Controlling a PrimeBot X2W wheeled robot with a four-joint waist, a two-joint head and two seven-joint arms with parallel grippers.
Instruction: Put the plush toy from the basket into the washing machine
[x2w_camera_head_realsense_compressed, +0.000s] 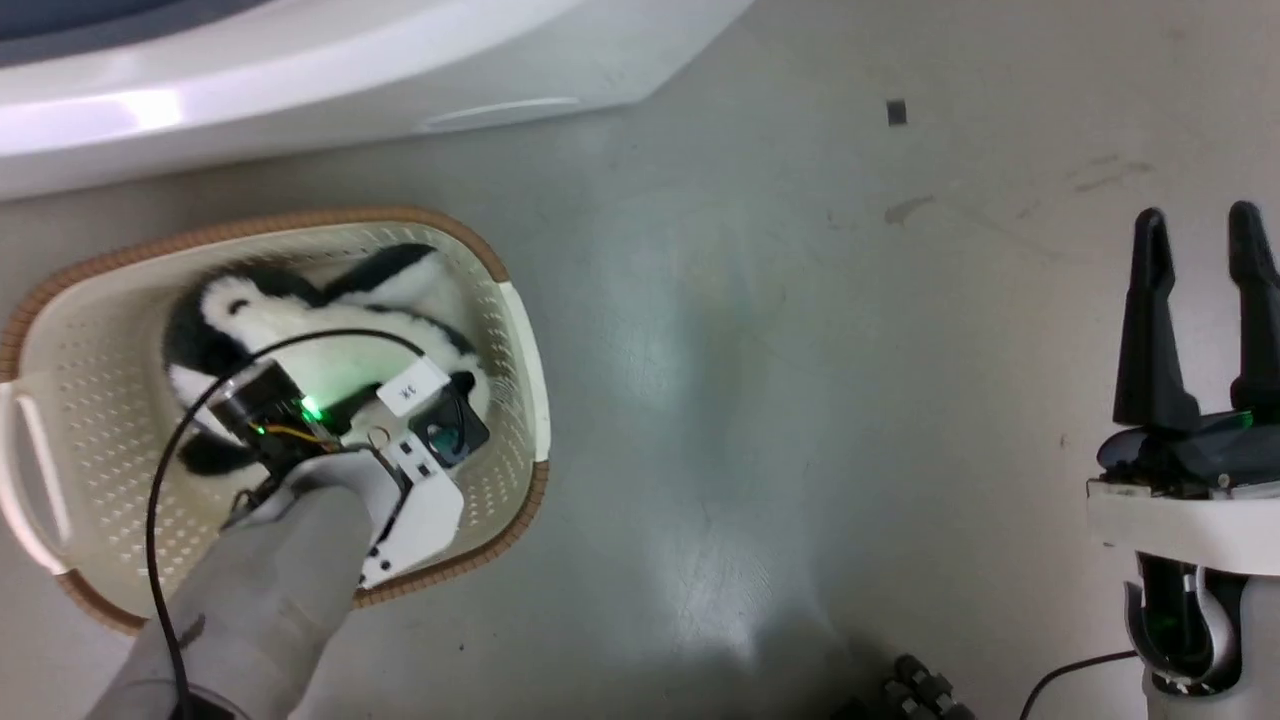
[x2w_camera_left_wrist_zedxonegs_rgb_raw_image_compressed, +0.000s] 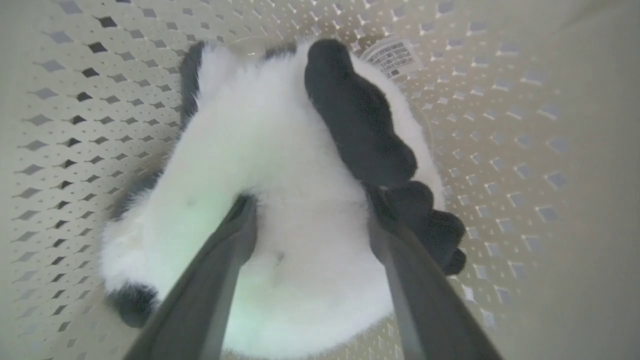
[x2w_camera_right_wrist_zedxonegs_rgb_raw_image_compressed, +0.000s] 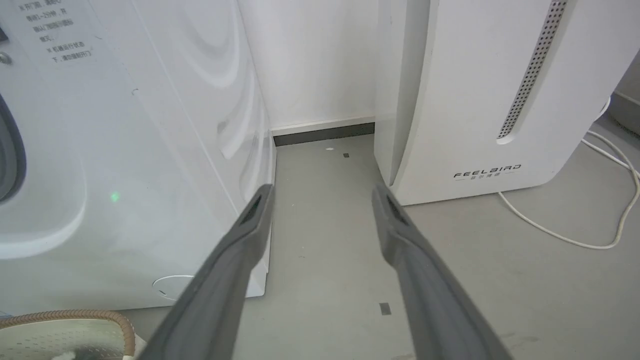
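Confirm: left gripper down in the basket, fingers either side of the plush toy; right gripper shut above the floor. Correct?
Wrong on one point: the right gripper is open, not shut; the right wrist view shows its fingers apart with floor between them. The left gripper is down in the basket, fingers either side of the plush toy.

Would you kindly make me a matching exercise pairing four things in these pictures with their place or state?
1. plush toy
2. basket
3. left tool
4. right tool

A. open over bare floor, holding nothing
B. standing on the floor beside the washing machine
C. lying in the basket
D. open, fingers astride white fur

Pairs: 1-C, 2-B, 3-D, 4-A
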